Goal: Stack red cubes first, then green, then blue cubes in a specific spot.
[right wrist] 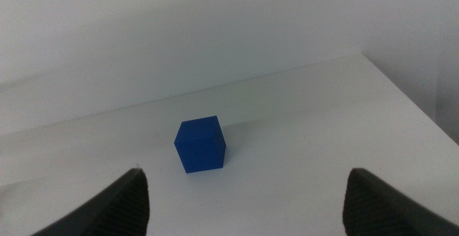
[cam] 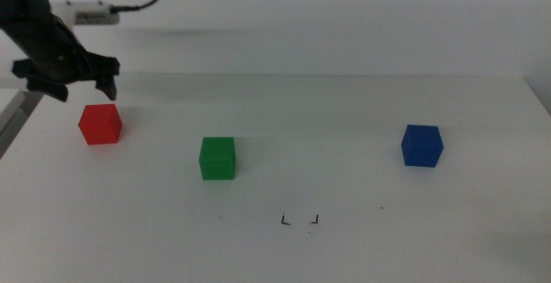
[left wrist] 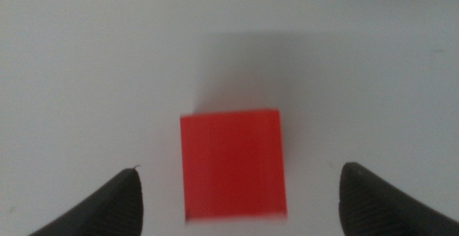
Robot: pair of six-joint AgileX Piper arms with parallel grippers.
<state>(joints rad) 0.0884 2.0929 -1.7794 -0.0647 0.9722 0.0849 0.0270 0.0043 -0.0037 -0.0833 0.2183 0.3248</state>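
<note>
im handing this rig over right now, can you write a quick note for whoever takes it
Left gripper: open, just above the red cube, jaws either side of it in the left wrist view, not gripping.
Right gripper: open, out of the middle view, facing the blue cube from a distance.
Green cube sits between red and blue; all three on the table, apart.
Marked spot is bare, in front of the green cube.
Done: nothing stacked.
Left: red onto the spot, then green, then blue.
</note>
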